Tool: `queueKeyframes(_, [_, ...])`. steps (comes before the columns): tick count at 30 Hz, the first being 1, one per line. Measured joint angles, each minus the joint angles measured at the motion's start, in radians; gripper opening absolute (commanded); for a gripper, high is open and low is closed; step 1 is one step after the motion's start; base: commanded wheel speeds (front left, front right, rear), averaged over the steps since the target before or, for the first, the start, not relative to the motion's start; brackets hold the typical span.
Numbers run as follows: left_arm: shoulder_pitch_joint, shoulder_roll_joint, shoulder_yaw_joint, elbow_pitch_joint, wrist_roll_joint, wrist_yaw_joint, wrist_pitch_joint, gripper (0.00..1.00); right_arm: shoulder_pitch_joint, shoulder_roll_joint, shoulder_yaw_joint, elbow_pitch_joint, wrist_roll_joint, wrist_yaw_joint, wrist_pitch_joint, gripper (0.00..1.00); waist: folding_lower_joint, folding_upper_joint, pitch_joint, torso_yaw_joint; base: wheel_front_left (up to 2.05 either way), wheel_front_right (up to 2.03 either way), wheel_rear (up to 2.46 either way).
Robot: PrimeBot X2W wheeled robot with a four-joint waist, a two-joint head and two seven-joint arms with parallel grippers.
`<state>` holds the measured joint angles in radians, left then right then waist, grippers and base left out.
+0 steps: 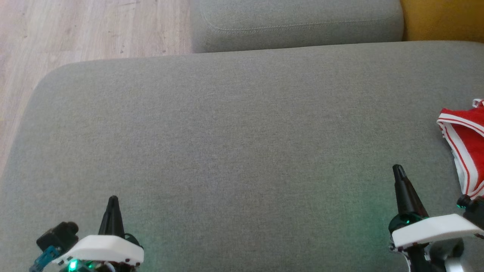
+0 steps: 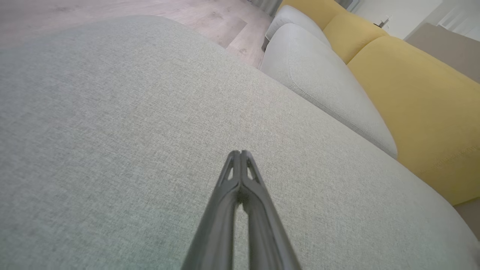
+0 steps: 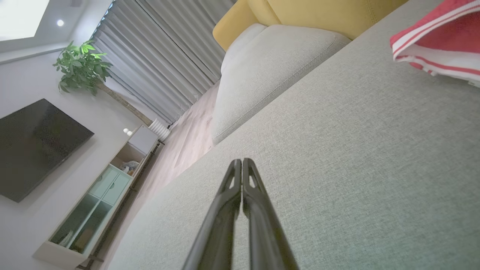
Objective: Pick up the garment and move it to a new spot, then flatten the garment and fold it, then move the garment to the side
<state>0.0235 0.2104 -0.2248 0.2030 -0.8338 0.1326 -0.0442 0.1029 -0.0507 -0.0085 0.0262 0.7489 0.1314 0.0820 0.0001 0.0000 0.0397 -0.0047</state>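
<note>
1. The garment (image 1: 467, 147), red with white stripes, lies crumpled at the right edge of the grey seat cushion (image 1: 227, 132), partly cut off by the frame.
2. Its visible part runs lengthwise from far to near. The striped hem faces the cushion's middle.
3. A second grey cushion (image 1: 295, 22) and a yellow cushion (image 1: 442, 19) lie beyond the far edge. Wooden floor (image 1: 75, 30) shows at the far left.
4. The left claw (image 1: 113, 199) is closed, fingers pressed together and gripping nothing. It is over the near left part of the cushion, well apart from the garment.
5. The right claw (image 1: 397, 168) is likewise closed and empty. It is near the garment's near end, not touching it.
</note>
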Motion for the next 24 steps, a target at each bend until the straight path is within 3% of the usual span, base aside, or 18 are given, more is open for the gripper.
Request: queueKeyframes(24, [-0.021, -0.044, 0.083, 0.021, -0.253, -0.081, 0.043, 0.00, -0.040, -0.006, -0.025, 0.080, 0.286, 0.000, -0.003, 0.00, 0.0000, 0.0000, -0.012, 0.001, 0.00, 0.00, 0.00])
